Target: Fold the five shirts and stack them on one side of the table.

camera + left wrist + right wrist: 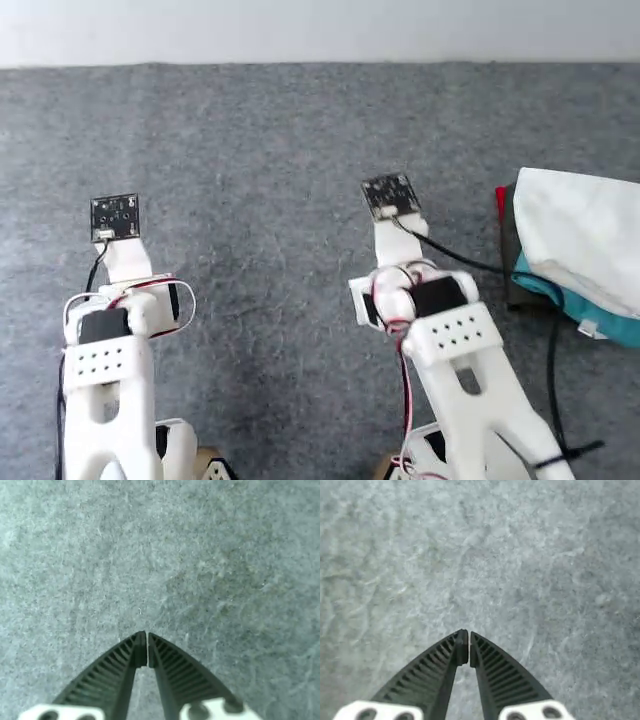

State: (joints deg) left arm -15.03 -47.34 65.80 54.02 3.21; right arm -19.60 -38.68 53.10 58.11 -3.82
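The left claw and right claw hang pressed together, empty, over the grey counter; folded shirts sit stacked near the right claw's outer side, where a careless swing could topple them.

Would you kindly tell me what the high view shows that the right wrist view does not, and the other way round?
High view: two white arms side by side, and a pile of shirts at the table's edge, white on top of teal. Right wrist view: the right end effector up close, its ribbed black fingers shut with nothing between them. Both: the grey felt table cover.
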